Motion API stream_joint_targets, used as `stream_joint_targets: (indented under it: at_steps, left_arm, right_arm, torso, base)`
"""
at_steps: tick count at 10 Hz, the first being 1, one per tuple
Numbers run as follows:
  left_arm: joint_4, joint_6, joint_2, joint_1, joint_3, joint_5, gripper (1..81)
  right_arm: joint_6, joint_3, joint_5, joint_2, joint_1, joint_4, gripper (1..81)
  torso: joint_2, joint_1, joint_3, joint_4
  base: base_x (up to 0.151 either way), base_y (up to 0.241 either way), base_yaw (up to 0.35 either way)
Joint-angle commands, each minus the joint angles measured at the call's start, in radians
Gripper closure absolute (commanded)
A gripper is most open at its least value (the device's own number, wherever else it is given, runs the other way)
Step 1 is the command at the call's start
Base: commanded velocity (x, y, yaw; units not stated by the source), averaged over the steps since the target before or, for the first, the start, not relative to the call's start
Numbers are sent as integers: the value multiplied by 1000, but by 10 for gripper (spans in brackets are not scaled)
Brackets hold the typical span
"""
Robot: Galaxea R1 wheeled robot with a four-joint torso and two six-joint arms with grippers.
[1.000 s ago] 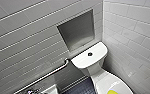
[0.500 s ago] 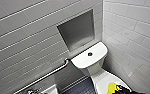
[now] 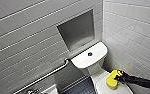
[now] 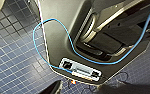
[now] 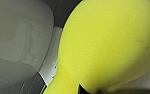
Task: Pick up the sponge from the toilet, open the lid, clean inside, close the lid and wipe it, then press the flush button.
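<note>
Yellow, rounded foam sponge point(image 3: 111, 81) is clamped in my right end effector point(image 3: 119, 78), low over the smooth white oval lid point(image 3: 101, 83) of the glossy white ceramic toilet point(image 3: 95, 68); whether it touches I cannot tell. A second ago it was barely at the bottom edge of my head view, and it has since moved up the lid towards the cistern. I take the pickup as done, and the lid looks shut. Beyond, the small round dark flush button point(image 3: 90, 53) sits on the cistern top, below the grey recessed wall niche point(image 3: 77, 31).
</note>
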Motion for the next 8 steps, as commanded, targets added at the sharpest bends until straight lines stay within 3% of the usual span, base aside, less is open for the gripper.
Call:
stream_joint_targets:
  at_steps: [1, 3, 6, 7, 8]
  left_arm:
    - [-5, -1, -22, 22, -10, 65, 10]
    - [-7, -1, -22, 22, -10, 63, 10]
    - [-5, -1, -27, 31, -10, 63, 10]
    - [-5, -1, -27, 32, -10, 63, 10]
    - [-5, -1, -25, 32, -10, 62, 10]
  right_arm:
    - [64, -48, -49, 13, 71, 4, 811]
    - [69, -99, 7, 28, -15, 8, 811]
    - [193, -133, 55, 10, -95, 28, 811]
    - [196, -74, 82, -32, -133, 28, 811]
    - [195, 57, 179, -119, -176, 27, 811]
  torso:
    - [0, 0, 0, 0]
    - [0, 0, 0, 0]
    - [0, 0, 0, 0]
    - [0, 0, 0, 0]
    - [0, 0, 0, 0]
  base:
    - [0, 0, 0]
    - [0, 0, 0]
    - [0, 0, 0]
    - [0, 0, 0]
    - [0, 0, 0]
